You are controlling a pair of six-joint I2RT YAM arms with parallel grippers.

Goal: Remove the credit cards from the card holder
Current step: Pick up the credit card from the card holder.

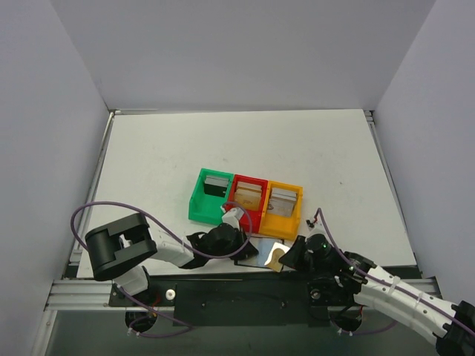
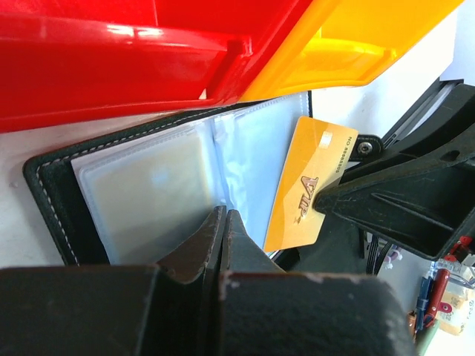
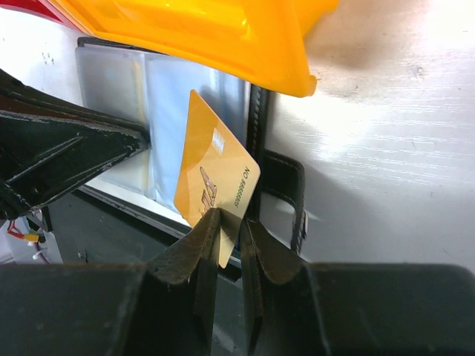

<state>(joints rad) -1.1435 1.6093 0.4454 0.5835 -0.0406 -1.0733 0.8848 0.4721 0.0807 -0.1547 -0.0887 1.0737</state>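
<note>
The right tool (image 3: 226, 222) is closed narrow on the near corner of a gold card (image 3: 215, 174). In the right wrist view the card's long axis runs from the tool toward 12 o'clock, leaning a little to 11. The card's far end overlaps the clear sleeves (image 2: 148, 185) of the card holder (image 2: 52, 193), a black stitched folder lying open on the worktop (image 3: 386, 148). It cannot be told whether that far end sits inside a pocket or only rests over it. Judging from this, the coming move is a straight draw back toward 6 o'clock along the card's length, and the right arm, already gripping, is the one placed to make it. The left tool (image 2: 223, 222) has its jaws together, tips at the fold between the sleeves; whether it pinches a leaf or merely presses there cannot be told. From above, the holder lies at 6 o'clock of the red box (image 1: 249, 194) and orange box (image 1: 284, 200), close against them, with grey and tan cards standing in the boxes.
</note>
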